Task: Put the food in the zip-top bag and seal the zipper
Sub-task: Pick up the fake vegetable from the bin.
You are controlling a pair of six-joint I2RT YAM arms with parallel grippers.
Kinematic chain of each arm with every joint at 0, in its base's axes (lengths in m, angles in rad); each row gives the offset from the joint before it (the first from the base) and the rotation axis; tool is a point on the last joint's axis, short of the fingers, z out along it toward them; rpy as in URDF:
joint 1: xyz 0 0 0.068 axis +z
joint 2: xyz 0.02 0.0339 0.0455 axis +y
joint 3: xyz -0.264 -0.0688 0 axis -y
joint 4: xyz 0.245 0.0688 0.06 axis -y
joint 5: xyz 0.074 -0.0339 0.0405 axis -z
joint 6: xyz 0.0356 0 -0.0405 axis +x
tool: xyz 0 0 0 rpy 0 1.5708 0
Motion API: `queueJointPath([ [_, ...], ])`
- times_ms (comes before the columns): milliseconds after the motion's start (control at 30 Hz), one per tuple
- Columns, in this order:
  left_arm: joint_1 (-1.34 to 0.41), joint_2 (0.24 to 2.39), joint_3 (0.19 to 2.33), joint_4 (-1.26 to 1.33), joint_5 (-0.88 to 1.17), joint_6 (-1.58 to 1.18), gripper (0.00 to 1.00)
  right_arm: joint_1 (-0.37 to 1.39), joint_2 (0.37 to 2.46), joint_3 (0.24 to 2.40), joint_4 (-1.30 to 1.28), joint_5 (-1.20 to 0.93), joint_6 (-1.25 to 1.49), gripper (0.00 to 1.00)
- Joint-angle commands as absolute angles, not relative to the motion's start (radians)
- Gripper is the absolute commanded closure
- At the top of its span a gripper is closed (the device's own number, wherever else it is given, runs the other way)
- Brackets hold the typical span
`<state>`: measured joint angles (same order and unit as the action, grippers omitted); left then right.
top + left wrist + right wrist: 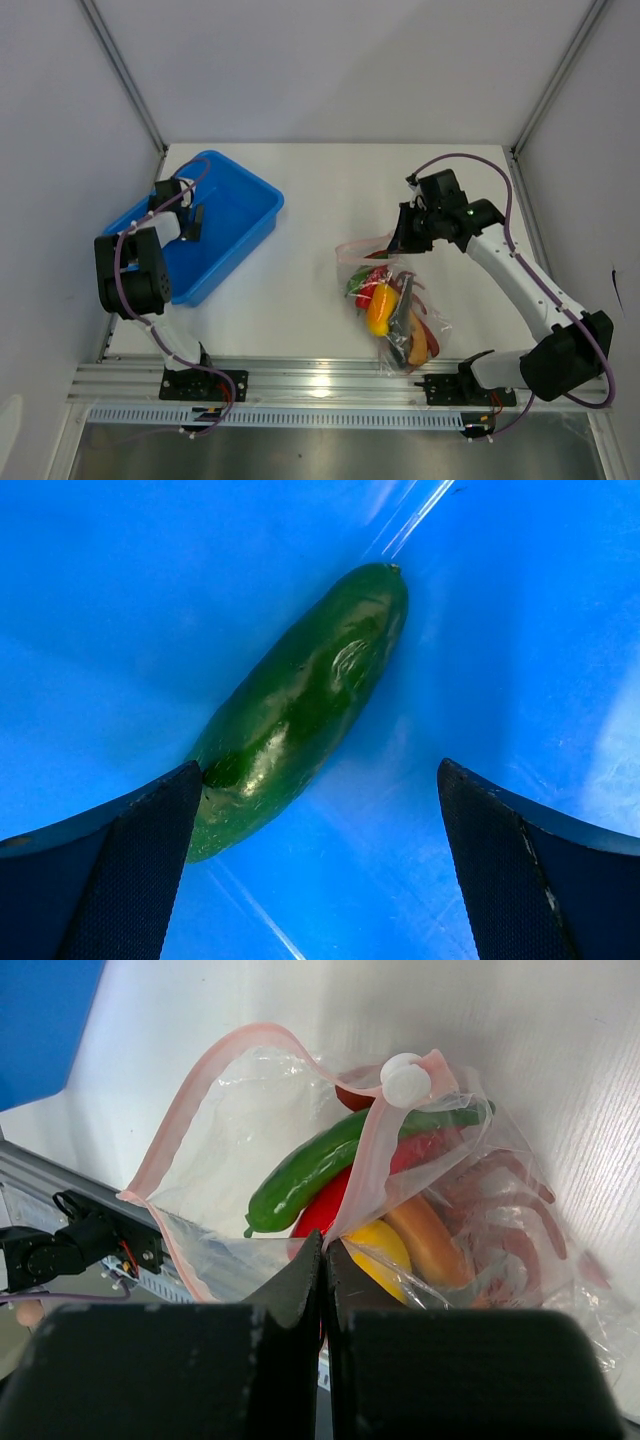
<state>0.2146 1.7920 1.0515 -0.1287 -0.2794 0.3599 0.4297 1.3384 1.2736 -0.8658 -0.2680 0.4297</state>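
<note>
The clear zip-top bag (400, 310) lies right of centre with its mouth open. It holds a green vegetable (320, 1165), red chillies (325, 1205), a yellow piece (380, 1250) and an orange piece (430, 1245). Its pink zipper (365, 1165) has a white slider (406, 1080). My right gripper (325, 1245) is shut on the bag's pink mouth edge and holds it up; it also shows in the top view (405, 235). My left gripper (320, 810) is open inside the blue bin (215, 215), just above a long green vegetable (300, 705) that lies by its left finger (130, 860).
The blue bin stands at the left, against the left wall. An aluminium rail (320, 385) runs along the table's near edge. White walls with metal posts close in the back and both sides.
</note>
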Motion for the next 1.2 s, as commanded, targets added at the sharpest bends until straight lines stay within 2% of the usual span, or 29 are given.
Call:
queueJointPath([
  [0,0.224,1.807,1.052,-0.160,-0.255,0.351,0.01,0.426,1.307,1.287,-0.822,-0.273,0.449,1.00],
  [100,0.224,1.807,1.028,-0.158,-0.252,0.348,0.06,0.426,1.308,1.292,-0.818,-0.267,0.454,1.00],
  [267,0.224,1.802,1.025,-0.164,-0.267,0.335,0.22,0.426,1.312,1.292,-0.819,-0.270,0.465,1.00],
  [433,0.210,1.702,0.990,-0.178,-0.285,0.301,0.34,0.428,1.310,1.278,-0.799,-0.275,0.479,1.00],
  [500,0.196,1.651,0.962,-0.196,-0.304,0.264,0.35,0.426,1.315,1.276,-0.792,-0.276,0.480,1.00],
  [600,0.175,1.516,0.907,-0.170,-0.301,0.233,0.33,0.426,1.321,1.261,-0.756,-0.285,0.491,1.00],
  [667,0.172,1.483,0.917,-0.170,-0.334,0.235,0.27,0.426,1.328,1.266,-0.742,-0.296,0.491,1.00],
  [933,0.192,1.584,0.965,-0.143,-0.388,0.287,0.04,0.425,1.333,1.276,-0.759,-0.285,0.485,1.00],
  [1167,0.258,1.750,1.097,-0.123,-0.344,0.397,0.02,0.425,1.321,1.264,-0.784,-0.275,0.489,1.00],
])
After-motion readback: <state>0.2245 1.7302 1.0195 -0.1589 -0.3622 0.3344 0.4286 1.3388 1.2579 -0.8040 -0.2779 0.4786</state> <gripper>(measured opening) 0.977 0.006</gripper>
